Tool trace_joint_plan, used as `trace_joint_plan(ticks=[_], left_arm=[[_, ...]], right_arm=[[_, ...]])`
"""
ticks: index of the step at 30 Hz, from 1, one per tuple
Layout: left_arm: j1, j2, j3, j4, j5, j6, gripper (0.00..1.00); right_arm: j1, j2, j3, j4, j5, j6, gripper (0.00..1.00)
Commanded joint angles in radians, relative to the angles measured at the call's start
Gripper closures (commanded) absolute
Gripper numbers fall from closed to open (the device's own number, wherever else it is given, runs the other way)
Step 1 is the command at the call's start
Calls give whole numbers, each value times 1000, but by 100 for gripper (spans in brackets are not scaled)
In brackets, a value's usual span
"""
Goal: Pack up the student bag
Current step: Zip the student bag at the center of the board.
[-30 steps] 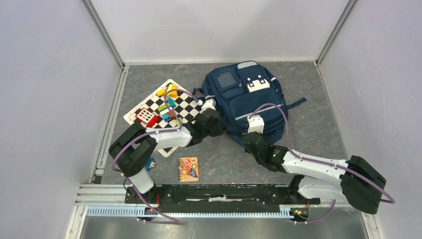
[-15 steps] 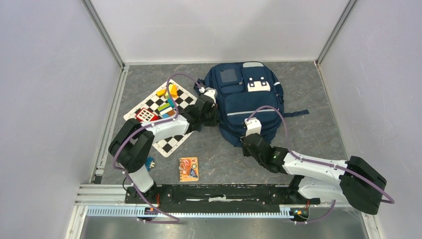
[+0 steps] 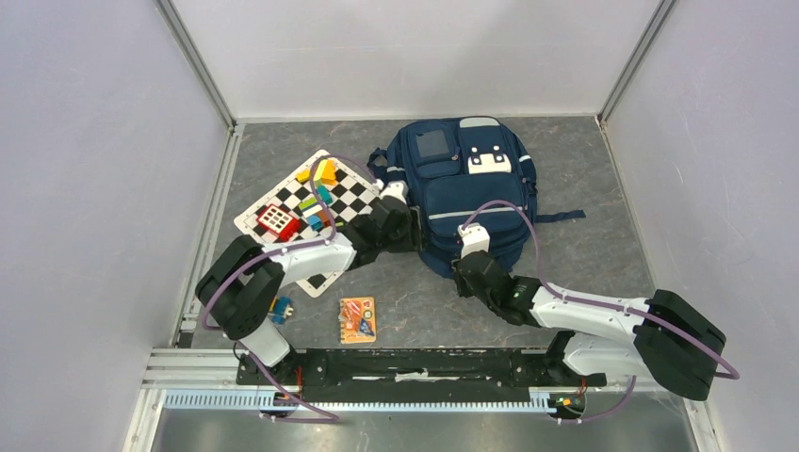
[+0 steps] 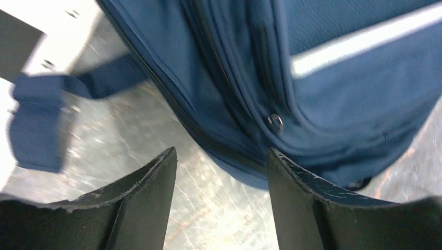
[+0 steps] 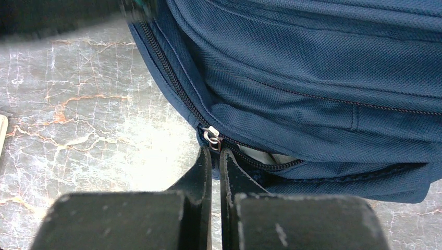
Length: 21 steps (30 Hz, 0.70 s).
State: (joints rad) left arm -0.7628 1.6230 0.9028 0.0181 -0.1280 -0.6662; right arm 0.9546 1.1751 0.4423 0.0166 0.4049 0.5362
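Observation:
The student bag (image 3: 476,193) is a navy backpack lying flat at the back centre of the table, front pockets up. My left gripper (image 3: 407,229) is at its lower left side, open with only bare table between the fingers (image 4: 221,152); the bag's side seam (image 4: 333,94) lies just beyond the tips. At the bag's near edge my right gripper (image 3: 464,266) is shut on the zipper pull (image 5: 211,138), the fingertips (image 5: 215,150) pinching its metal tab. To the right of the slider the zip gapes a little, with something pale showing inside the bag (image 5: 312,78).
A chequered board (image 3: 353,198) with several coloured blocks and a red box (image 3: 277,220) lies left of the bag. An orange booklet (image 3: 357,318) and a small blue piece (image 3: 280,307) sit near the front rail. A bag strap (image 3: 561,215) trails right.
The bag turned straighter. My left gripper then opened, let go of the bag's side and drew back a little. The right gripper stayed shut on the zipper pull.

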Motion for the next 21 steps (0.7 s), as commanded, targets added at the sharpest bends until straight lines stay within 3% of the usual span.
trace_joint_plan(ticks=[1, 13, 16, 21], left_arm=[[-66, -47, -46, 89, -16, -148, 28], [-163, 31, -65, 197, -81, -284, 11], [-182, 63, -58, 206, -75, -295, 13], [-200, 87, -69, 218, -68, -318, 27]], right_arm=[[-1, 19, 16, -25, -29, -15, 100], [1, 21, 12, -25, -35, -10, 100], [3, 20, 17, -24, -19, -12, 100], [13, 14, 45, -63, 57, -27, 100]])
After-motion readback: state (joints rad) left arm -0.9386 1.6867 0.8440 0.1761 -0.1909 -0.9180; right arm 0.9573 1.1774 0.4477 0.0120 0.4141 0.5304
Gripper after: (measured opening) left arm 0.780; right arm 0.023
